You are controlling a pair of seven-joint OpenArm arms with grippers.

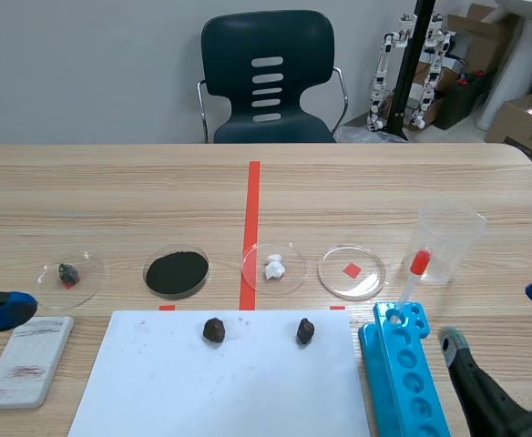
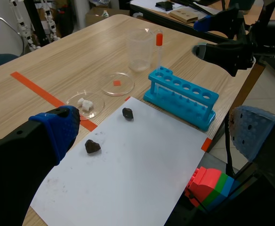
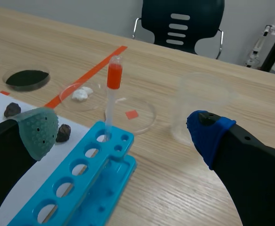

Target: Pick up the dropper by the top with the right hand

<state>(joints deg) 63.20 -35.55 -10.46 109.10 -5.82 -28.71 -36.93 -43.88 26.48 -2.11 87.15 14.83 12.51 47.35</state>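
Standing upright in the end hole of the blue rack (image 1: 403, 378), the dropper (image 1: 414, 273) has its red bulb on top, just beside the clear cup (image 1: 450, 238). Right gripper (image 3: 121, 131): fingers spread wide, nothing held. The dropper is ahead of it, betw. the two fingers, not touched. Left gripper (image 2: 154, 129): also spread, nothing held, w/ white paper (image 2: 128, 165) and two dark lumps ahead of it.
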